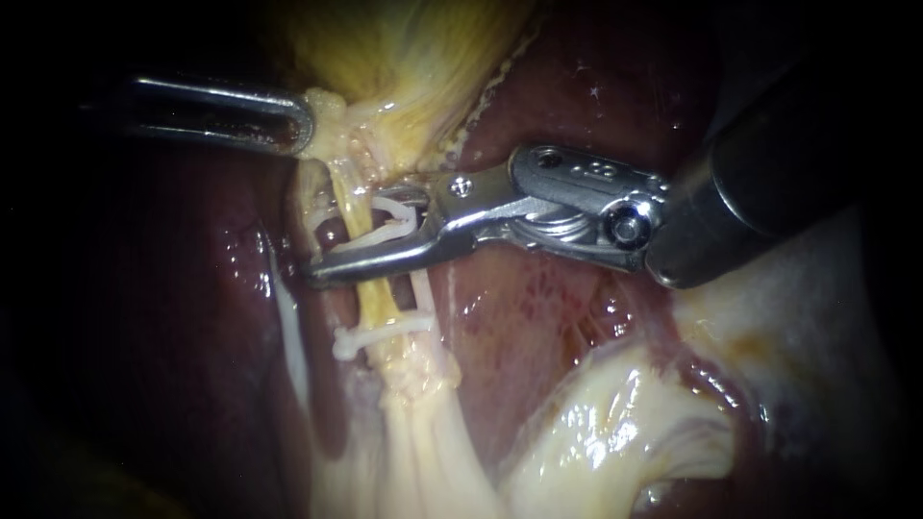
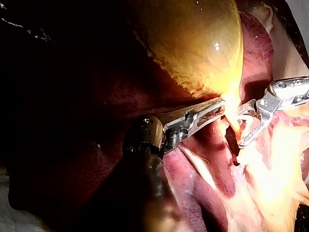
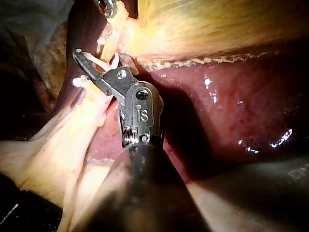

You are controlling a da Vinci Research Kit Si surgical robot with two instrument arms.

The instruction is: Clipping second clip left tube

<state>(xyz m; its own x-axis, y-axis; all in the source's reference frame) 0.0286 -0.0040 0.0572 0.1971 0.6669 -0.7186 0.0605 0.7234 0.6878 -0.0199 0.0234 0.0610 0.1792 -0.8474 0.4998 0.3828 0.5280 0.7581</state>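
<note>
**Endoscope view, centre-left.** The right instrument (image 1: 351,235), entering from the right, holds a white clip (image 1: 394,223) between its parted jaws, astride the yellow tube (image 1: 378,303). Just below, a closed clip (image 1: 385,336) crosses the same tube. At upper left, the left instrument (image 1: 300,123) has its jaws clamped on the pale neck of the gallbladder (image 1: 404,48).

My left instrument (image 1: 293,123) is clamping its jaws on the gallbladder (image 1: 404,58) while my right instrument (image 1: 351,235) is gripping a spread clip (image 1: 399,229) between its jaws.
</note>
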